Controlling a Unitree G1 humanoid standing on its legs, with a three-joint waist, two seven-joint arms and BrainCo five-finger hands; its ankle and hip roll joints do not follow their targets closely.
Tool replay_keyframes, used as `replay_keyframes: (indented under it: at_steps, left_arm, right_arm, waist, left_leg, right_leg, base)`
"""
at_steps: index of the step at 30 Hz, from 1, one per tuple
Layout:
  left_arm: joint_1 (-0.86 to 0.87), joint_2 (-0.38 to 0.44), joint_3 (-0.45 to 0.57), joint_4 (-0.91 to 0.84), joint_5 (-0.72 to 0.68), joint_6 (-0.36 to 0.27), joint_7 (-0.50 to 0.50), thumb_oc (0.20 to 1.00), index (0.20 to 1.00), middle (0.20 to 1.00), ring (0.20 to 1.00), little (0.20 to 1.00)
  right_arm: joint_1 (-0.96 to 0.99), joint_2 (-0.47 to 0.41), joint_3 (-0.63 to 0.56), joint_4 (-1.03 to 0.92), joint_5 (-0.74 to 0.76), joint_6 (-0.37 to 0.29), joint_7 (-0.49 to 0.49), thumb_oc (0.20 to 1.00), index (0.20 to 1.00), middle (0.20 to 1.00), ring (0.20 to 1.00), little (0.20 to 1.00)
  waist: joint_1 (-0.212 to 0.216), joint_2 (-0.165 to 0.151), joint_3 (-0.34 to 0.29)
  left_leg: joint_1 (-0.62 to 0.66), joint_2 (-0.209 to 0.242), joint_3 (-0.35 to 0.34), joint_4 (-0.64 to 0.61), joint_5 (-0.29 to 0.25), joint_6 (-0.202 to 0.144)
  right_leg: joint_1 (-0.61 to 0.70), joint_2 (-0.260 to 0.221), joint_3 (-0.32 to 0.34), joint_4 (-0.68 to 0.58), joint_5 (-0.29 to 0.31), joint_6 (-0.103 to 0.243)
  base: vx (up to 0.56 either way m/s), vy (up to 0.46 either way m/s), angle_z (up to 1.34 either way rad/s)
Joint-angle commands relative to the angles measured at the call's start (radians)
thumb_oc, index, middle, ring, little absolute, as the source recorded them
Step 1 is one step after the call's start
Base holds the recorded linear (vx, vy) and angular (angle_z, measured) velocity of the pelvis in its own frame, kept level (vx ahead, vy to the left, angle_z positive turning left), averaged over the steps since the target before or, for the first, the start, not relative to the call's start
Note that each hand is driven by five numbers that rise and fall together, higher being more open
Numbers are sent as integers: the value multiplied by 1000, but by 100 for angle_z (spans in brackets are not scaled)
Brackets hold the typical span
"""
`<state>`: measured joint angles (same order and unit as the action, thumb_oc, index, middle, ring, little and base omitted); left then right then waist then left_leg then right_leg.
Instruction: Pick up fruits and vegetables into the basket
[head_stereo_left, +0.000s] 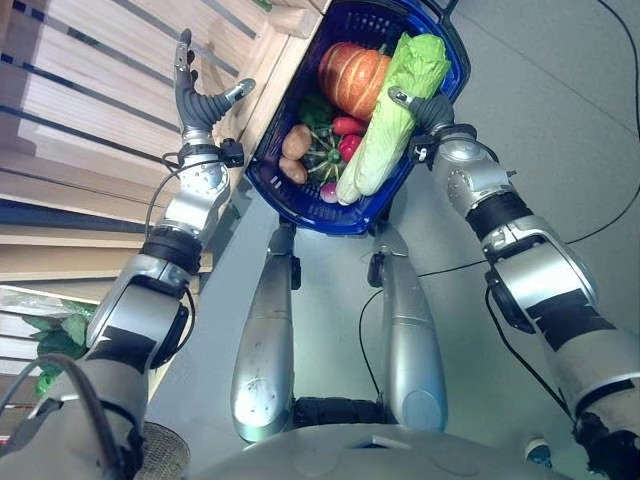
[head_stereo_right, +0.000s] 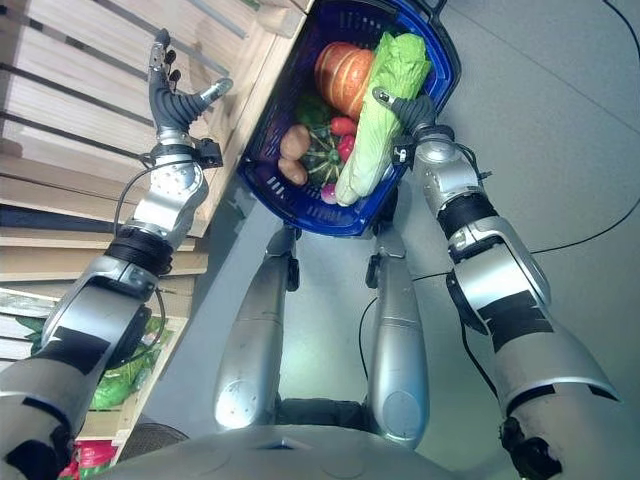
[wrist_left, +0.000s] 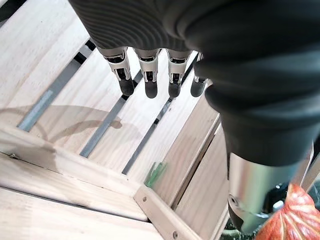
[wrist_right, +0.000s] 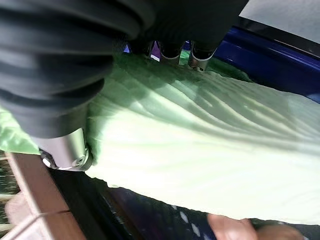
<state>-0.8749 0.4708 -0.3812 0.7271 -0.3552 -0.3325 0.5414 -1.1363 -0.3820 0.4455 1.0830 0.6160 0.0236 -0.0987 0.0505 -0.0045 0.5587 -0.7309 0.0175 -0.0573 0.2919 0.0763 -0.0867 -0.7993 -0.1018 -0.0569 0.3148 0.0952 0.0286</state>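
A blue basket (head_stereo_left: 330, 222) holds an orange pumpkin (head_stereo_left: 350, 75), brown potatoes (head_stereo_left: 297, 140), red vegetables (head_stereo_left: 347, 125) and a dark green striped squash (head_stereo_left: 325, 160). A long pale green cabbage (head_stereo_left: 390, 120) lies slanted across the basket's right side. My right hand (head_stereo_left: 430, 108) is shut on the cabbage around its middle; up close, the fingers (wrist_right: 172, 50) curl over the cabbage (wrist_right: 200, 150) and the thumb (wrist_right: 65, 150) presses its side. My left hand (head_stereo_left: 195, 100) is open above the wooden slats, left of the basket, its fingers (wrist_left: 150, 75) straight and holding nothing.
A pale wooden slatted crate (head_stereo_left: 80, 100) stands left of the basket, and its corner rail (wrist_left: 165, 215) sits close to the pumpkin (wrist_left: 295, 215). Leafy greens (head_stereo_left: 55, 340) lie in a lower crate at the left. Grey floor (head_stereo_left: 560, 100) spreads to the right.
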Motion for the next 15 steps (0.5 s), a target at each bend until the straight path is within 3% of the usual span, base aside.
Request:
replay_keyframes:
  at_steps: [1,8,9,11,12,15]
  left_arm:
    - [-26,-33,14,13,-10,-81,-2,1000,1000,1000,1000,1000]
    - [-32,-63,-8,13,7,-94,19,1000,1000,1000,1000,1000]
    - [-33,-64,-9,13,6,-94,20,1000,1000,1000,1000,1000]
    - [-35,-68,-10,12,5,-95,22,1000,1000,1000,1000,1000]
    - [-32,-71,-11,9,8,-96,24,1000,1000,1000,1000,1000]
    - [-29,-70,-11,4,8,-98,25,1000,1000,1000,1000,1000]
  right_arm:
    - [-20,-28,11,41,-7,-12,14,200,200,200,200,200]
    - [-57,-5,0,111,-7,24,-4,200,200,200,200,200]
    - [-58,-4,-1,119,-7,32,-7,250,250,250,250,250]
    - [-61,-2,-2,132,-9,52,-22,934,934,934,934,934]
    - [-61,-5,-1,138,-5,58,-22,1000,1000,1000,1000,1000]
    - [-62,-7,-3,148,-6,62,-31,1000,1000,1000,1000,1000]
  waist:
    - [12,88,-39]
    - [24,102,-39]
    - [25,103,-39]
    - [27,107,-39]
    - [28,108,-39]
    - [30,111,-39]
  left_leg:
    - [-53,-83,15,32,-26,19]
    - [-71,-92,7,42,-27,25]
    - [-72,-93,8,43,-27,25]
    - [-73,-94,7,42,-26,27]
    - [-71,-95,7,40,-26,28]
    - [-73,-95,8,42,-26,27]
  right_leg:
    - [4,40,-71,73,-105,34]
    - [-16,39,-72,88,-109,31]
    - [-17,39,-73,90,-110,31]
    - [-20,40,-73,93,-112,30]
    - [-18,40,-74,91,-112,29]
    - [-19,39,-75,94,-113,29]
  base:
    - [7,8,11]
    - [3,3,2]
    - [0,0,0]
    - [0,0,0]
    - [0,0,0]
    - [0,0,0]
